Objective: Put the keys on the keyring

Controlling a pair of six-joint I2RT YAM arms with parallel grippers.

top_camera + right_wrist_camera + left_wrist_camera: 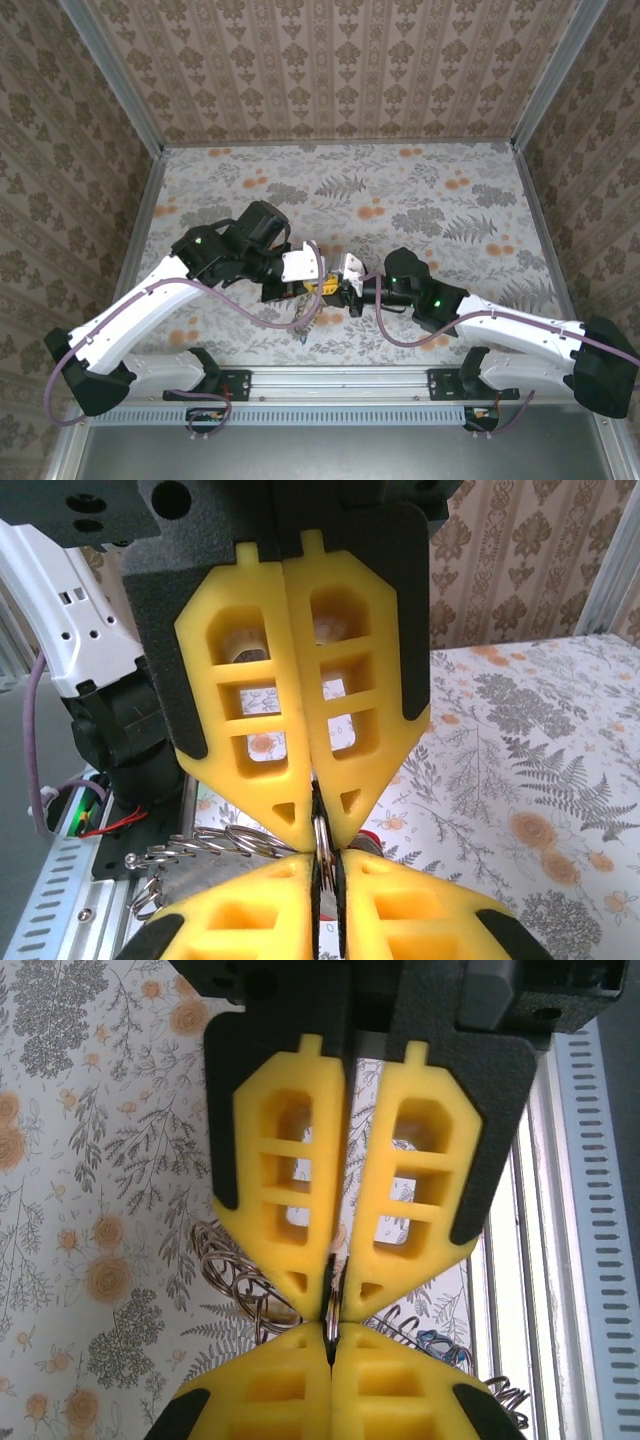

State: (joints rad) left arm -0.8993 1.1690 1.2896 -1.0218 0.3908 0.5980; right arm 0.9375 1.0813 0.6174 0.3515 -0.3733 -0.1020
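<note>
Surface: table (pixel 420 200) under a matte cloth printed with grey ferns and orange blossoms. Walls (pixel 330 60) are papered in brown damask stripes. Ribbed aluminium rail (pixel 340 412) runs along the bottom of the overhead view.

Item 1: left gripper (pixel 331 1298), upper centre of the left wrist view. Yellow plastic fingers (pixel 322 1160) have rectangular cut-outs and black backing. Tips clamp a thin metal loop.

Item 2: right gripper (pixel 318 825), same build, nose to nose with the left one. Tips pinch tight on the same metal.

Item 3: keyring (pixel 232 1272), glossy silvery-grey wire in overlapping coils, fanning left and right of the joined tips. It sits lower centre in the overhead view, sagging toward the cloth.
</note>
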